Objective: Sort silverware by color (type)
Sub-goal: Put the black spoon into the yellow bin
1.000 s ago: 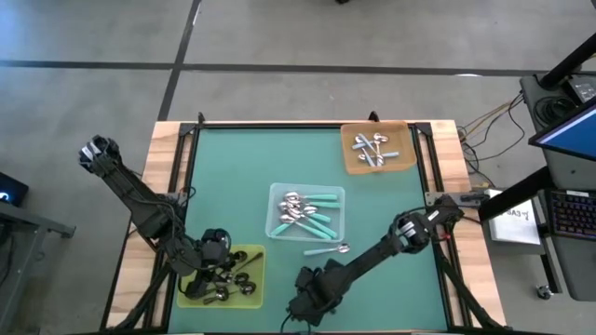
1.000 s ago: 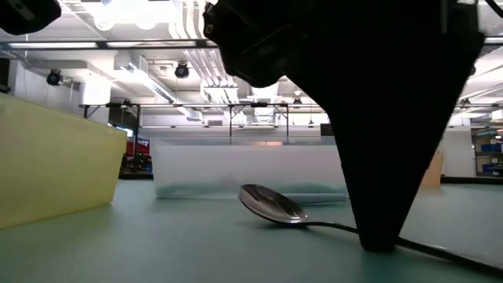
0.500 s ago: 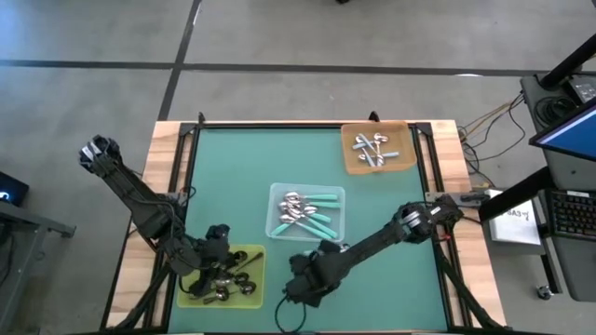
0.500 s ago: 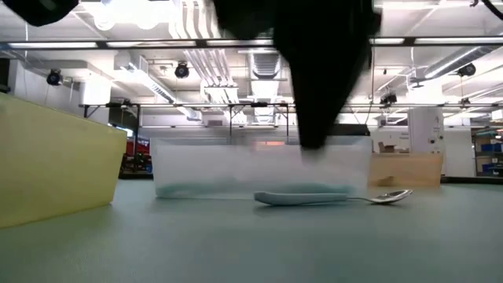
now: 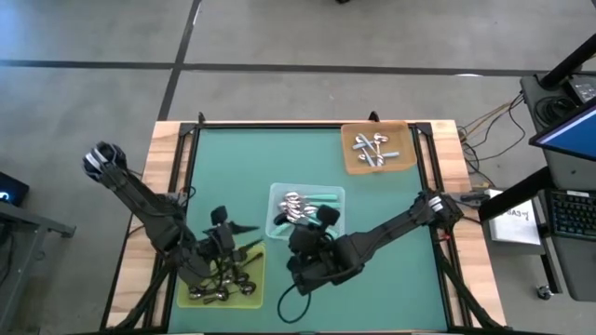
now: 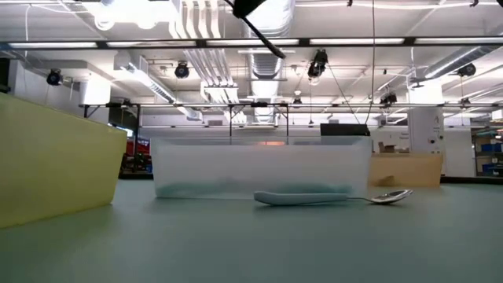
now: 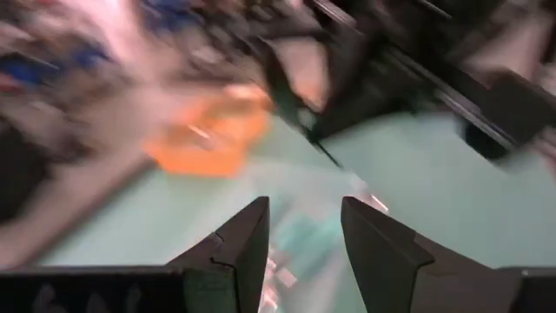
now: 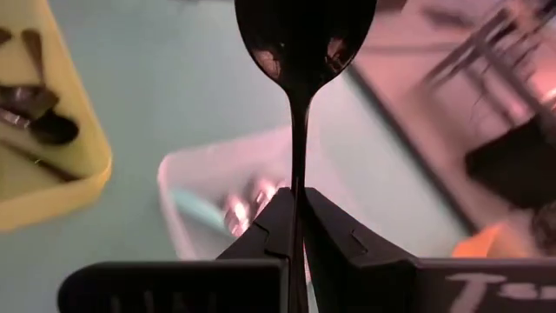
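My right gripper (image 8: 298, 209) is shut on a dark spoon (image 8: 304, 35) and hovers by the clear tray's near edge (image 5: 317, 223). My left gripper (image 7: 304, 235) is open with nothing between its fingers, above the far edge of the yellow-green tray (image 5: 233, 233). Dark spoons (image 5: 219, 284) lie in that tray. Teal-handled spoons (image 5: 312, 212) lie in the clear tray (image 5: 276, 221), silver pieces (image 5: 372, 149) in the orange-brown tray (image 5: 354, 166). One teal-handled spoon (image 6: 314, 196) lies flat on the table in front of the clear tray. My right gripper pinches the dark spoon's thin handle (image 8: 298, 169) between its two fingers, which lie along the handle. The bowl (image 8: 304, 35) sticks out well beyond the fingertips. The spoon is lifted clear, with the clear tray and the table below it.
The three trays stand apart: yellow-green at the near left (image 5: 253, 296), clear in the middle, orange-brown at the far right. Open green table (image 5: 242, 167) lies on the far left and near right. In the low view the yellow tray's wall (image 6: 55, 165) rises close on the left.
My right gripper has lifted the dark spoon off the table by the near edge and carried it up and toward the far side, to the clear tray. My left gripper has risen higher above the yellow-green tray toward its far edge.
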Tool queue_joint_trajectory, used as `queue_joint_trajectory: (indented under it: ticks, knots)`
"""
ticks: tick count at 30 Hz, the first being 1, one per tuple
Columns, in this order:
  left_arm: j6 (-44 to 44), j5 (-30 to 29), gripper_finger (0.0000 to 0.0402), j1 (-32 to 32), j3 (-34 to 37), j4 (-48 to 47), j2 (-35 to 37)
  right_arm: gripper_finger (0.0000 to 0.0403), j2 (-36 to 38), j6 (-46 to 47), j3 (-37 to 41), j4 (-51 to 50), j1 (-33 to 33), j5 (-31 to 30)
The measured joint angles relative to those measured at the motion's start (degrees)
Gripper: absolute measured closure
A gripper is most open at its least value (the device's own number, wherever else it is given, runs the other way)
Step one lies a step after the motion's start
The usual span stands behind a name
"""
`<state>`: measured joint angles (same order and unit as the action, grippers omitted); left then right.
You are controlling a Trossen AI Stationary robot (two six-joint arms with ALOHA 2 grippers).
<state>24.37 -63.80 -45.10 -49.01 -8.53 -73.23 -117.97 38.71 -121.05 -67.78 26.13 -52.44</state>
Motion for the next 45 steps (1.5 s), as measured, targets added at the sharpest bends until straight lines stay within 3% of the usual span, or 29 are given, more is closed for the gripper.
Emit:
queue_joint_trajectory:
  ticks: [3, 5, 11, 20, 27, 32, 37, 45]
  knots:
    - [-4.8, -10.0, 0.0271, 0.0, 0.0, 7.5, -1.6, 0.0394, 0.5, -5.5, 0.0, 4.1, 0.0, -3.5]
    - [-7.8, -13.3, 0.0271, 0.0, 0.0, 12.9, -2.4, 0.0394, 0.7, -8.8, -0.1, 6.4, -0.1, -4.7]
    - [-12.2, -12.0, 0.0271, 0.2, 0.0, 24.3, -4.4, 0.0394, 0.6, -14.2, 0.0, 9.3, -0.3, -4.6]
    - [-12.0, -11.7, 0.0271, 0.6, 0.0, 27.9, -5.1, 0.0394, 0.6, -22.8, -0.1, 13.7, -0.3, -4.6]
    - [-17.4, -11.7, 0.0274, 0.8, -0.8, 31.8, -5.0, 0.0394, 0.6, -27.3, -0.1, 14.7, -0.3, -4.6]
    - [-17.9, -11.7, 0.0307, 2.0, -1.6, 31.7, -5.0, 0.0394, 0.6, -29.8, 0.0, 14.9, -0.3, -4.6]
    - [-18.0, -12.1, 0.0387, 2.6, -1.6, 31.6, -5.0, 0.0394, 0.6, -29.9, 0.0, 14.9, -0.2, -4.6]
    - [-18.5, -12.1, 0.0400, 2.6, -1.7, 31.5, -4.7, 0.0390, 0.8, -30.5, -0.1, 14.5, -0.1, -4.6]
